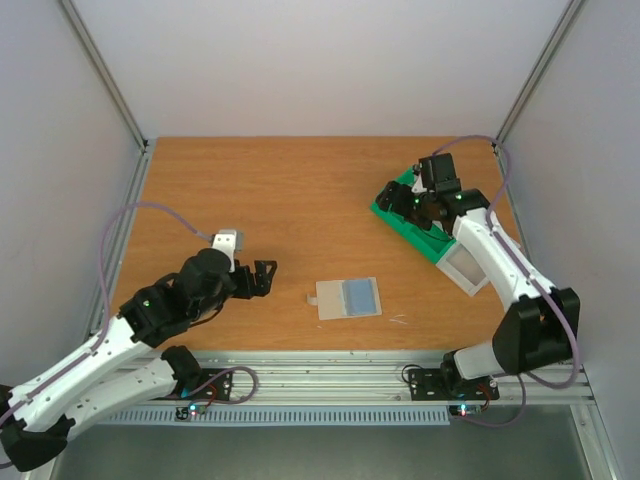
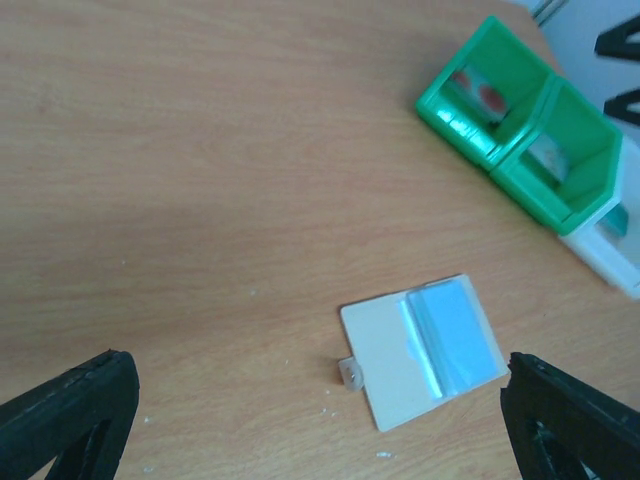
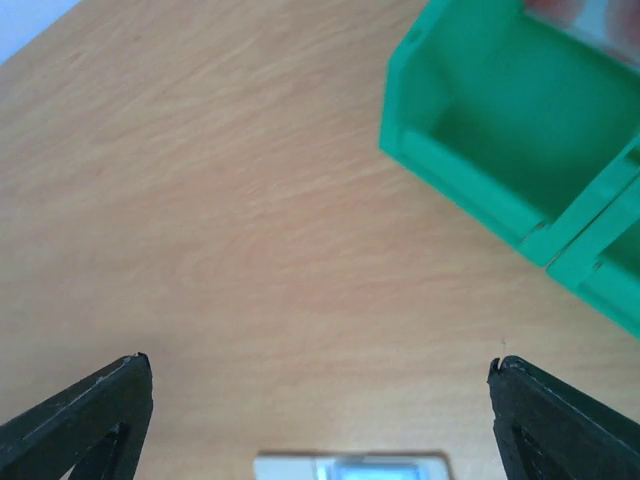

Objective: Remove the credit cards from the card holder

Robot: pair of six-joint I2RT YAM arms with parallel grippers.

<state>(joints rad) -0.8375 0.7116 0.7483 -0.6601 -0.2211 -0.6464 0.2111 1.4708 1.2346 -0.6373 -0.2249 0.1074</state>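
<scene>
**Two white-shelled arms with black joints and black two-finger grippers**

The left arm [image 1: 90, 360] and the right arm [image 1: 490, 250] are built alike: long white links joined by rounded black housings, the bulkiest of them well behind the fingers. The left gripper [image 1: 262, 278] and the right gripper [image 1: 398, 200] are black. In the wrist views their fingers [image 2: 70, 415] [image 3: 570, 425] show as matt black wedges that narrow to a point. Just behind the left fingers sits a small silver-grey block [image 1: 228, 240]. A grey-lilac cable [image 1: 130, 210] loops back from it, and a matching cable [image 1: 505, 165] trails the right arm. Farthest from the fingers, black base plates [image 1: 225, 383] carry small blue-white lights.
</scene>
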